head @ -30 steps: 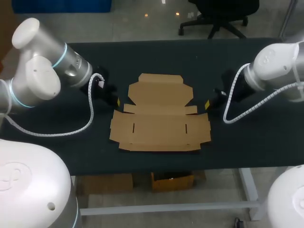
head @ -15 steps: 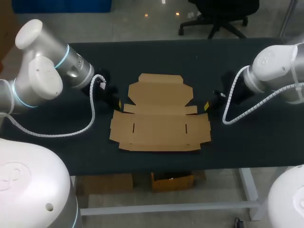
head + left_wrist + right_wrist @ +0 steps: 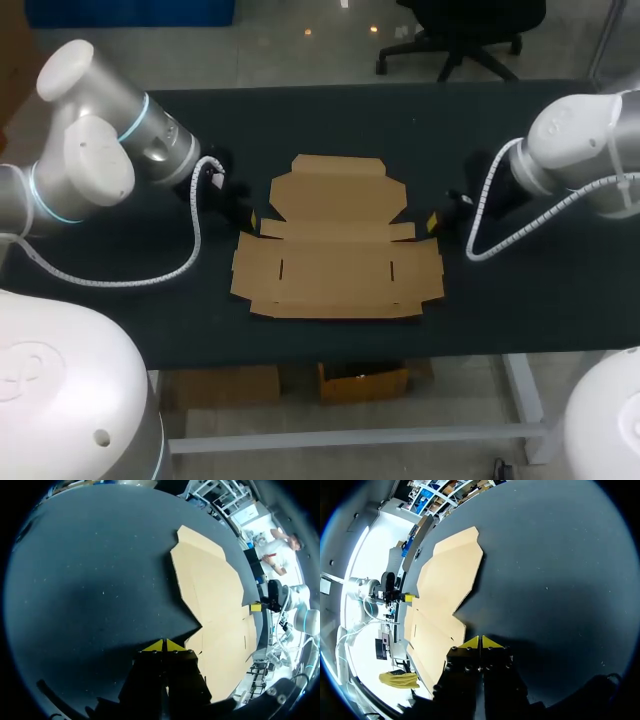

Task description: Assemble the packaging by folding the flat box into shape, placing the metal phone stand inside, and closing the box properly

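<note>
Unfolded flat box lies at middle of table, between my claws. My left gripper empty, tips pressed together, just beside box's left edge. My right gripper likewise closed on nothing, just off box's right edge.

flat box, seemingly untouched, on table
</note>
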Robot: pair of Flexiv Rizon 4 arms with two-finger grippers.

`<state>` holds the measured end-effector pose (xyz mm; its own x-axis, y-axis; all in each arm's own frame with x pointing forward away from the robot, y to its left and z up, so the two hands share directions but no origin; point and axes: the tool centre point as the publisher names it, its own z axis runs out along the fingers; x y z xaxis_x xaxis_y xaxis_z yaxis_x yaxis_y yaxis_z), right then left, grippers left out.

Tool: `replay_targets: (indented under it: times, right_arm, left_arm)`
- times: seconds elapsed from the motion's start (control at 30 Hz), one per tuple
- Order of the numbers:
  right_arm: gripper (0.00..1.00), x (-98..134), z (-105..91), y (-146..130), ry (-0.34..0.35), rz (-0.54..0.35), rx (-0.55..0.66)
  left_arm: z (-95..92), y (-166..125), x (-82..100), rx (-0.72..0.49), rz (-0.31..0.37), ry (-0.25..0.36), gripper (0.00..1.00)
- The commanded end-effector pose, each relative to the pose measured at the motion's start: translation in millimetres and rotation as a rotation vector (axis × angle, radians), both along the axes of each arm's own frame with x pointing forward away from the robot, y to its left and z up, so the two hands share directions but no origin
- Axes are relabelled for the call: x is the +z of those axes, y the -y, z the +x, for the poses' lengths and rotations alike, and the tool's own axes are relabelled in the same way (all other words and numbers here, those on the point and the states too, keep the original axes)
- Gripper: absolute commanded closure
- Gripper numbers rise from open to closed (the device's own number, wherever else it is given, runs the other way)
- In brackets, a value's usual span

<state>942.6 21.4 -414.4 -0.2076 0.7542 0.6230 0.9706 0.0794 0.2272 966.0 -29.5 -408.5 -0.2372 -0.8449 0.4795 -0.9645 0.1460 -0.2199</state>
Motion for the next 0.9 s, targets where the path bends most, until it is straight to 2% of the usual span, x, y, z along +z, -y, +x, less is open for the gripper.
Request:
replay_targets:
  times: [0.03, 0.9]
  right_arm:
    - [1.00, -5, 5.4, -2, -0.005, 0.016, 0.012]
    - [1.00, -13, 14.8, -13, -0.018, 0.025, 0.043]
  left_arm:
    - [1.7, 1, -1.2, -0.004, 0.004, -0.004, 1.00]
    - [3.5, 1, -7.5, -0.009, -0.008, -0.017, 1.00]
